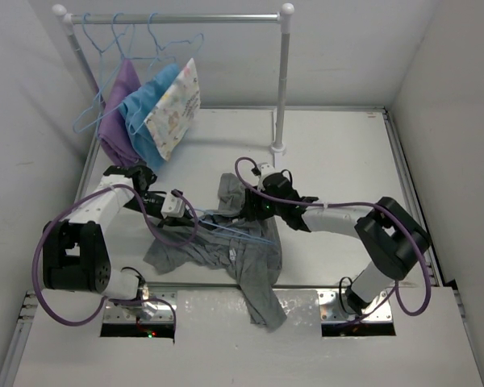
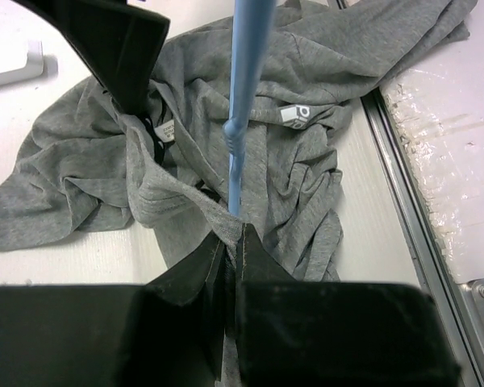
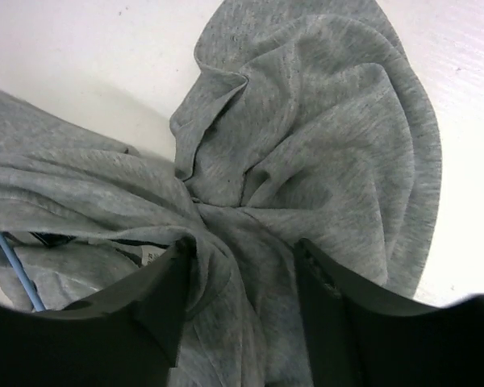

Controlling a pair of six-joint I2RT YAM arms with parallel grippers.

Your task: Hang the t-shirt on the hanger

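Threading's the step in hand: left gripper (image 2: 232, 232) pinches the hanger (image 2: 246, 81) wire, poked into the crumpled t-shirt (image 1: 226, 250) at mid-frame of the top view, right gripper (image 3: 244, 246) spread astride a fold, so next, I reckon, clamp and draw cloth over the wire.

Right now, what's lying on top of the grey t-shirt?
A light-blue wire hanger lies across the crumpled t-shirt, with its near end pinched in the shut left tool. Fabric folds cover part of its frame, so the full outline can't be seen.
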